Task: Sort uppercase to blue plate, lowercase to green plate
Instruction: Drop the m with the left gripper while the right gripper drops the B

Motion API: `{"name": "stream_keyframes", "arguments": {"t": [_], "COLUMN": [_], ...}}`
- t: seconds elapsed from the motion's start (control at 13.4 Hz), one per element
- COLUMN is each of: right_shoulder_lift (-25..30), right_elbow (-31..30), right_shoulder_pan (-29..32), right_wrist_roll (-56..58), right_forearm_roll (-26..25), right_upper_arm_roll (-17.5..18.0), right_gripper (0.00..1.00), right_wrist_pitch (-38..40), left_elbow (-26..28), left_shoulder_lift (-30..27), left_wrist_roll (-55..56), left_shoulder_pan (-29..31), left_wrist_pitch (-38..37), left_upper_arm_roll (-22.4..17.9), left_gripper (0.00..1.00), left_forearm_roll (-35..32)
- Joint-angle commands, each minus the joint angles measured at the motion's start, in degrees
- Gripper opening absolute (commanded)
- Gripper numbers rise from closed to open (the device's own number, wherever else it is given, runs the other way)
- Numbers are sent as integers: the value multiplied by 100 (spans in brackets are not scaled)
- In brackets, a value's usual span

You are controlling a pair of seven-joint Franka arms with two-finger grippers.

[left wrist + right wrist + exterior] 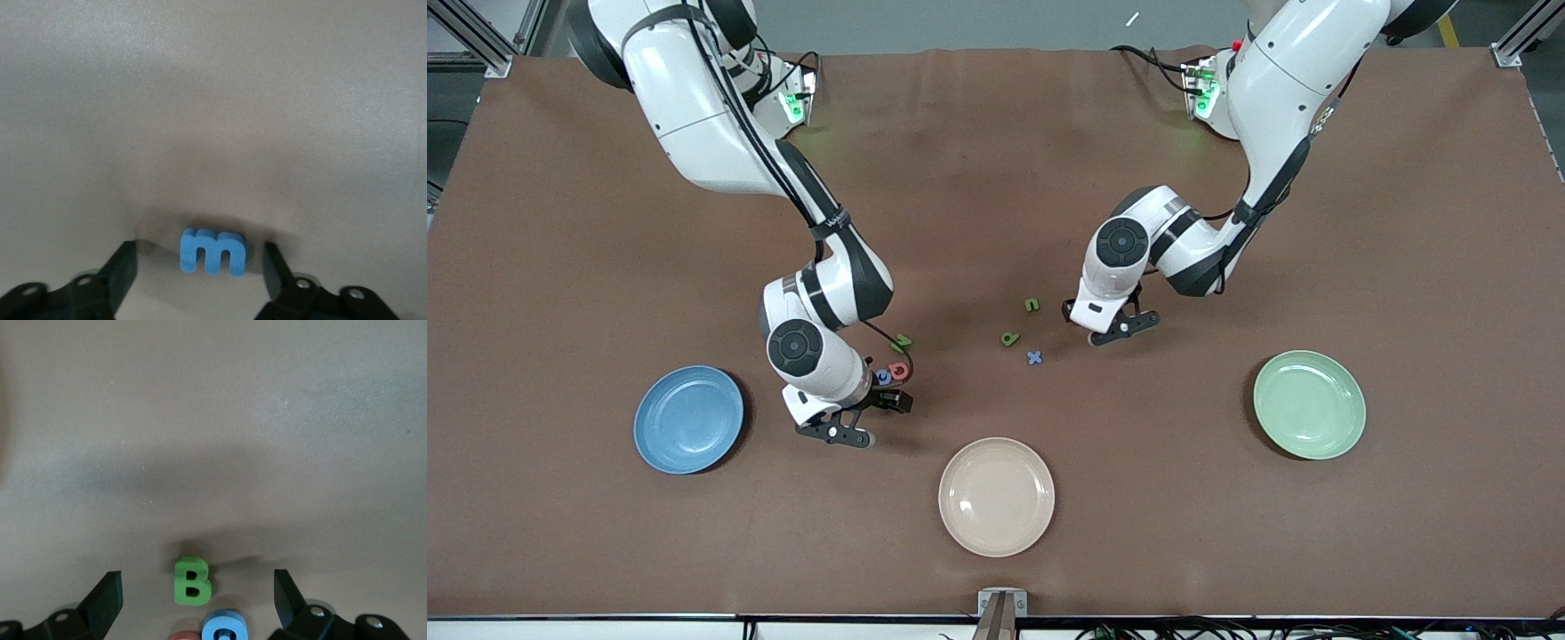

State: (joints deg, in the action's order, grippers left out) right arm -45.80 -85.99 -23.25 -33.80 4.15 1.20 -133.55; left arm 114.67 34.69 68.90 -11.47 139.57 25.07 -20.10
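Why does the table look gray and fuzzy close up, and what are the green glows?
In the left wrist view the blue m is sharp, the table pale and washed out, with a soft shadow around the letter. The right wrist view shows the same by the green B. In the front view green lights glow on the arm bases, tinting the brown table.

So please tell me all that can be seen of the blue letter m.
The blue letter m is a small, thick, flat lowercase piece in plain sky blue, foam-like in look. It lies flat on the brown table, whole and unmarked. It sits between the two open fingers of the left hand; a gap shows on each side, so neither finger touches it. Nothing else is between the fingers.
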Motion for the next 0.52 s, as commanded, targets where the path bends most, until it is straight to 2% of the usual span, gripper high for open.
{"name": "stream_keyframes", "arguments": {"t": [0.0,0.15,0.22,0.3,0.45], "right_shoulder_lift": [-183,-315,-324,-325,-316], "right_elbow": [65,109,109,109,144], "right_shoulder_pan": [-39,-65,-83,-118,-118], "right_wrist_roll": [-31,-56,-74,-48,5], "right_forearm_roll": [68,59,77,77,59], "right_upper_arm_roll": [3,12,12,12,12], "right_gripper": [95,87,82,73,50], "right_wrist_pitch": [-110,-197,-250,-251,-242], "left_elbow": [91,91,91,91,64], "left_shoulder_lift": [-59,-59,-111,-260,-549], "left_wrist_roll": [351,361,387,387,265], "left_shoulder_pan": [74,92,109,110,319], "left_wrist_pitch": [61,61,61,53,26], "left_upper_arm_roll": [25,25,25,16,-2], "left_gripper": [52,27,10,0,0], "left_forearm_roll": [-108,-108,-108,-108,-125]}}
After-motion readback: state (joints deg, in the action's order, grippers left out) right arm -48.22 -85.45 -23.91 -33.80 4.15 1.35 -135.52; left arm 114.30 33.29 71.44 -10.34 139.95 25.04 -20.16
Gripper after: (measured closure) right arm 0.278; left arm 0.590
